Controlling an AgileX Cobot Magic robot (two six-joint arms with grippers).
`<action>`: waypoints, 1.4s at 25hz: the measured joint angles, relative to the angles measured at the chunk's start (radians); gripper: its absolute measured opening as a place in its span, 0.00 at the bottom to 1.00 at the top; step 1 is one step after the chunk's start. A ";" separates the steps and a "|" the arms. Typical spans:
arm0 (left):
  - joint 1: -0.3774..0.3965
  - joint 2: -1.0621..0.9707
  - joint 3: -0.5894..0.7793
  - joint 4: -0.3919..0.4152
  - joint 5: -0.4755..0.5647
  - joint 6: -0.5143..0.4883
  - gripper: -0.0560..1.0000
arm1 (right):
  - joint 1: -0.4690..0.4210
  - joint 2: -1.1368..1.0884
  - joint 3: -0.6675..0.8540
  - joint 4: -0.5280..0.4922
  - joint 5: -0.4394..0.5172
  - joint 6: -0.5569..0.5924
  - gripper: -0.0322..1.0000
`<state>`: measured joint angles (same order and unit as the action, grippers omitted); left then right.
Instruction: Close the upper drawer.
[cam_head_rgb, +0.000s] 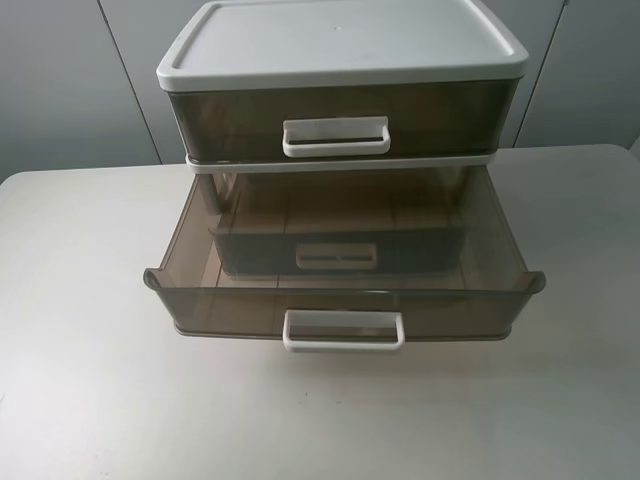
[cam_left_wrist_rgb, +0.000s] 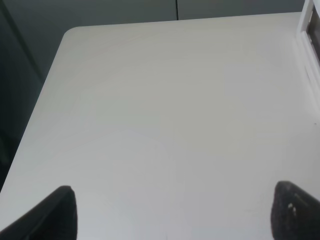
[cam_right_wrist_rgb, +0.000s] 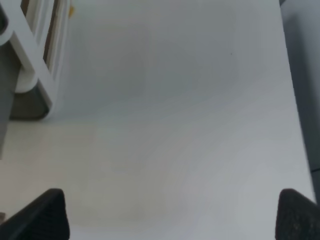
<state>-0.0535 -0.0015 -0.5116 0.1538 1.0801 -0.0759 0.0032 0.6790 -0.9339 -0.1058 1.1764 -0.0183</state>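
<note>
Smoky-brown translucent plastic upper drawer open: light, slides easily (likely). Push at white loop handle. Left gripper and right gripper spread, empty.

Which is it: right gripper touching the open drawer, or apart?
Apart. Right wrist view: right gripper over bare table; exterior view shows nothing at the open drawer.

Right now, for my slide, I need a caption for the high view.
Open drawer pulled forward beneath the closed top drawer of a white-lidded cabinet on a pale table.
</note>
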 joint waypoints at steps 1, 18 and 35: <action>0.000 0.000 0.000 0.000 0.000 0.000 0.76 | -0.003 -0.050 0.041 0.013 -0.021 0.018 0.64; 0.000 0.000 0.000 0.000 0.000 0.000 0.76 | -0.004 -0.675 0.420 0.077 -0.086 0.065 0.64; 0.000 0.000 0.000 0.000 0.000 0.000 0.76 | -0.086 -0.680 0.420 0.106 -0.087 0.041 0.64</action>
<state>-0.0535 -0.0015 -0.5116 0.1538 1.0801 -0.0759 -0.0824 -0.0008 -0.5135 0.0000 1.0892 0.0222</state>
